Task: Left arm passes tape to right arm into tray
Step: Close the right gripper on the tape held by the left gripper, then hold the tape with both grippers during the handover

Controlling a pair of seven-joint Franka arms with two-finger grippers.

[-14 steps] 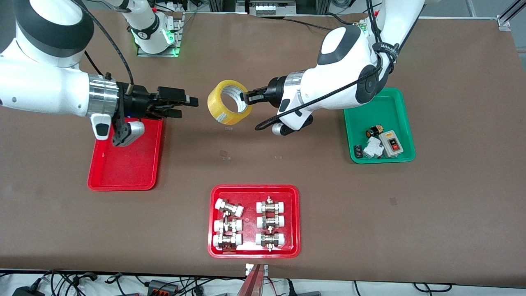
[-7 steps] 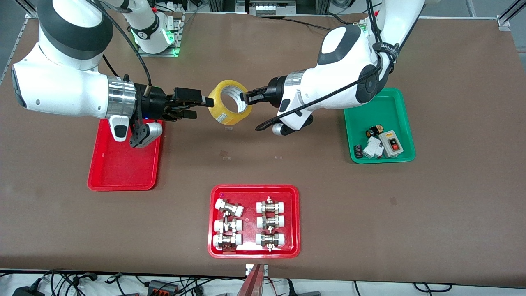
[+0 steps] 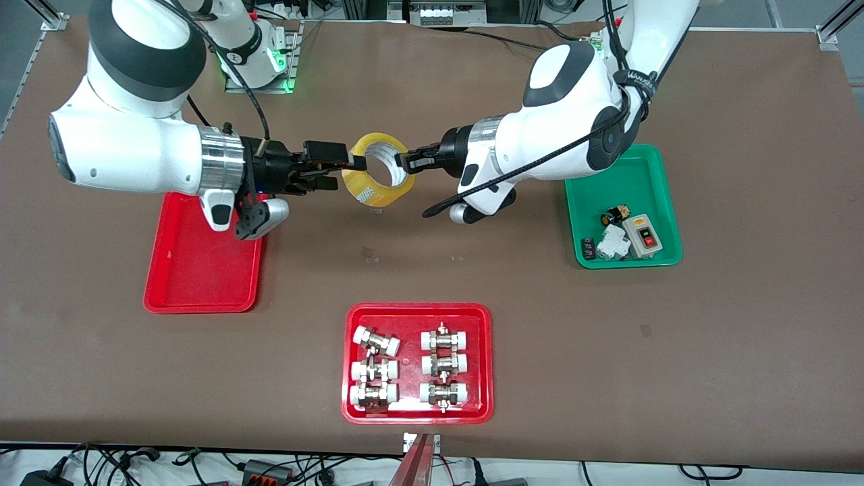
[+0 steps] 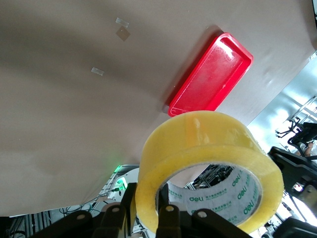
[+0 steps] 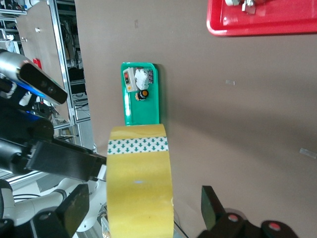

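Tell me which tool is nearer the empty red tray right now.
Right. The right tool is at the tape, open around its edge, just off the empty red tray. The left tool grips the tape on the side away from that tray.

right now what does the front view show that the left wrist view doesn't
Only the front view shows the green tray with its small parts, the red tray of fittings, both arms whole, and the right gripper open around the tape's rim, over bare table. Only the left wrist view shows the printed core inside the tape and the left gripper shut on its wall from close up. Both show the tape held in the air, the plain red tray and the brown table.
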